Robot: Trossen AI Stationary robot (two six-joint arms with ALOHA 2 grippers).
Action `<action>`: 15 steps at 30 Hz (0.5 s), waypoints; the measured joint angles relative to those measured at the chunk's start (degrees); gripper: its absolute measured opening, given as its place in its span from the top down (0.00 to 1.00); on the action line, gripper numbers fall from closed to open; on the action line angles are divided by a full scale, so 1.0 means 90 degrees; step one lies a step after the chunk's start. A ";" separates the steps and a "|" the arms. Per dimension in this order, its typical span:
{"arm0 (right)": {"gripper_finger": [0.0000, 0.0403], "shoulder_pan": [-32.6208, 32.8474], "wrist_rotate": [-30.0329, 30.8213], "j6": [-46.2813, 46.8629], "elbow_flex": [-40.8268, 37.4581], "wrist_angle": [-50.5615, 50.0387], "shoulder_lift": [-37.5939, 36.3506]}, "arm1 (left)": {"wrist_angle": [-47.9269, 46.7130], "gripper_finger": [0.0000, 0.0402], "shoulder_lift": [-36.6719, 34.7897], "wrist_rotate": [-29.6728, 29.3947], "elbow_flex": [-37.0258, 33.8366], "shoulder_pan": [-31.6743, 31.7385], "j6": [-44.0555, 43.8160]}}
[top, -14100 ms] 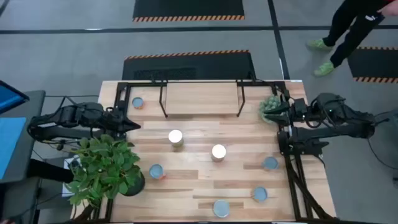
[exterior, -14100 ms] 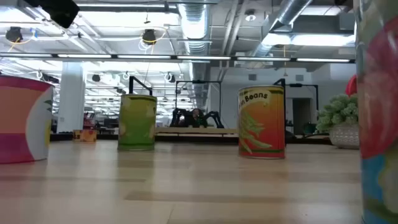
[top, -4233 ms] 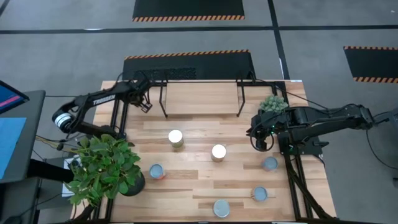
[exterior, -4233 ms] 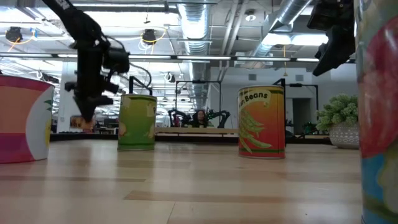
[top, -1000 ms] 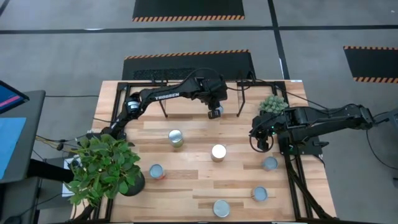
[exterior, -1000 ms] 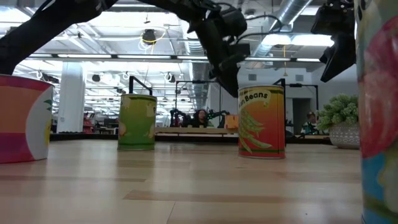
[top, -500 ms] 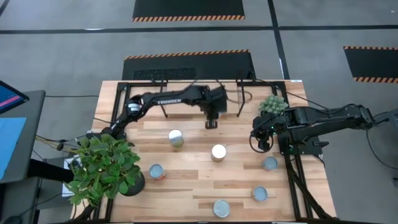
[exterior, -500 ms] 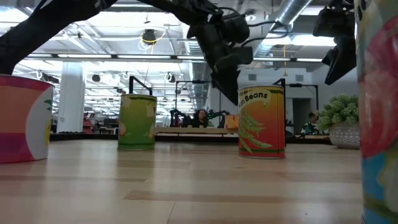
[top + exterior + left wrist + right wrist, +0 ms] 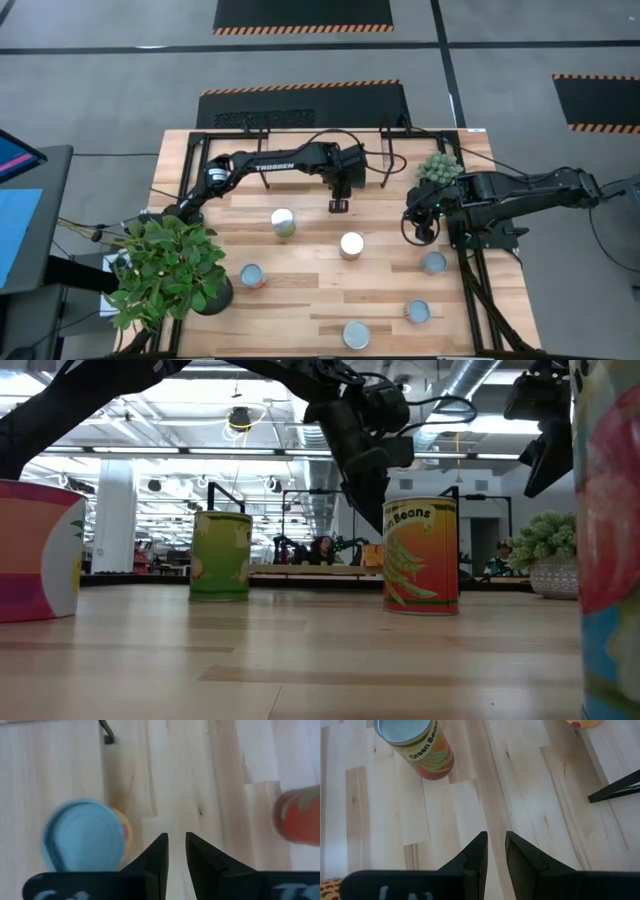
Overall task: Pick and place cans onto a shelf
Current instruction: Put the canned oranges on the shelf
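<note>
The shelf [image 9: 325, 158] stands at the table's far edge on thin black legs, a blue-topped can on it. Several cans stand upright on the table: a green one [image 9: 283, 221], a Green Beans can [image 9: 351, 243] and more nearer the front [image 9: 251, 276] [image 9: 434, 262] [image 9: 418, 311]. My left gripper [image 9: 338, 207] hangs above the table just in front of the shelf and points steeply down. Its fingers are a narrow gap apart with nothing between them [image 9: 176, 837], beside a blue-topped can [image 9: 82, 840]. My right gripper [image 9: 413, 230] waits at the right side, narrowly open and holding nothing [image 9: 496, 836].
A large leafy potted plant [image 9: 165, 270] fills the near left corner. A small pale-green plant [image 9: 437, 168] stands at the far right, beside the shelf. In the low view, tall cans [image 9: 600, 540] [image 9: 40, 550] stand close at both sides.
My left gripper has moved from the table's left edge toward the middle and down, rolling a little at the wrist. It now hangs lower, close to the Green Beans can. Its finger gap has opened a little. One can has moved from the table's far left onto the shelf.
</note>
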 joint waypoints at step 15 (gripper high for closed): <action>0.77 -0.0002 -0.0001 0.0000 0.0001 -0.0005 0.0002 | 0.0429 0.86 0.0304 -0.0264 -0.0002 0.0017 -0.0025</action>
